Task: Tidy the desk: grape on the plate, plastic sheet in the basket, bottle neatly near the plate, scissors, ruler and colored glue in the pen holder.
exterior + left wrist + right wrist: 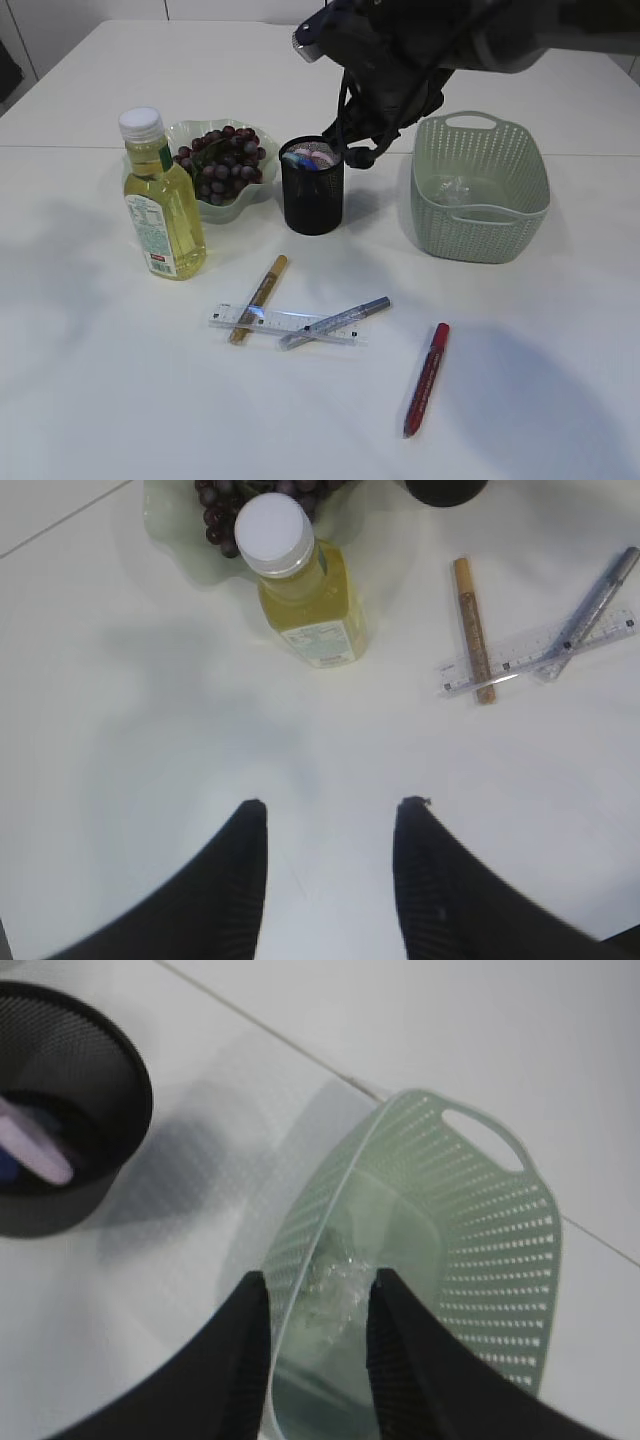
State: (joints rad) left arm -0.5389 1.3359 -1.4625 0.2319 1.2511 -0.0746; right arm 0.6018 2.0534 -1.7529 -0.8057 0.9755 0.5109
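Right arm (420,50) reaching in from one o'clock, dark wrist angled downward, right pincer (315,1290) parted with nothing between, left pincer (330,815) parted, empty, above the surface (150,710)

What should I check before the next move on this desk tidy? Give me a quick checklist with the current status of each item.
1. Grapes on the plate: ok.
2. Plastic sheet in the basket: ok, it lies crumpled on the bottom.
3. Bottle upright beside the plate: ok.
4. Ruler in the pen holder: not ok, it lies on the table with the gold pen and silver pen.
5. Red pen put away: not ok, it lies on the table.
6. Both grippers free: ok, left gripper and right gripper are open and empty.
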